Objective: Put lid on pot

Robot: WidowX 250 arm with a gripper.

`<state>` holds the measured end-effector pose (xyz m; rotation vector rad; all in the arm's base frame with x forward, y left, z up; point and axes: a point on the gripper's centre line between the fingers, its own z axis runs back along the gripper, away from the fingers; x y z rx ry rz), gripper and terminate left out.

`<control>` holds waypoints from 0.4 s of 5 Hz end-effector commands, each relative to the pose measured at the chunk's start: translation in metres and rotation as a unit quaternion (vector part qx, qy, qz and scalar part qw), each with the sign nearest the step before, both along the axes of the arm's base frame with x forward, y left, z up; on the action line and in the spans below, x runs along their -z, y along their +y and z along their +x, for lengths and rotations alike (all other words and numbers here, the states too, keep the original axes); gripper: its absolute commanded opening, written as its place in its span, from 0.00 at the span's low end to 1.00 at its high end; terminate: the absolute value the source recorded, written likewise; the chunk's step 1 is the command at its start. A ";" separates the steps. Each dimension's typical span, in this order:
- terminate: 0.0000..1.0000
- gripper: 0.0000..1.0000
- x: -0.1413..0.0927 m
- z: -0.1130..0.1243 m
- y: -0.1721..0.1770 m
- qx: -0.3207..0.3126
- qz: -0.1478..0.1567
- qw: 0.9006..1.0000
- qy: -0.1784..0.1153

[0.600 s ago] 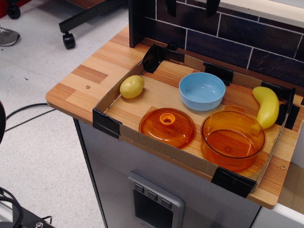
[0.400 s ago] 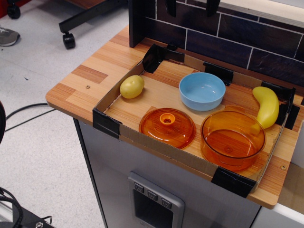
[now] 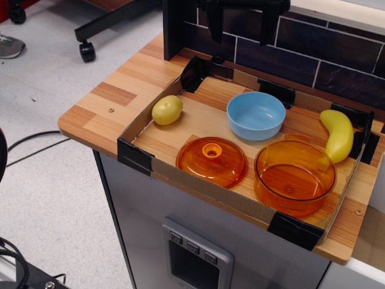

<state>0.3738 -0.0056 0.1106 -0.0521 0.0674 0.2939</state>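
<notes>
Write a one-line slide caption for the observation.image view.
Open gripper above a tray holding an orange lid beside its uncovered pot, a blue bowl and two yellow toys.

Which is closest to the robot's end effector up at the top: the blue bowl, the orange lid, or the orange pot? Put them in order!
From the end effector, open at the top edge:
1. Blue bowl, at the back, just below it.
2. Orange lid, front, on the left.
3. Orange pot, front right; close to the lid's distance.

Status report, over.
Gripper open, high above the tray's back edge, holding nothing. Lid flat on the tray, left of the open pot. Blue bowl behind them, not in the way.
</notes>
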 end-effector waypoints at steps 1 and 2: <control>0.00 1.00 -0.008 -0.041 0.000 0.156 -0.043 0.985 -0.056; 0.00 1.00 0.008 -0.064 0.002 0.184 -0.053 0.979 -0.066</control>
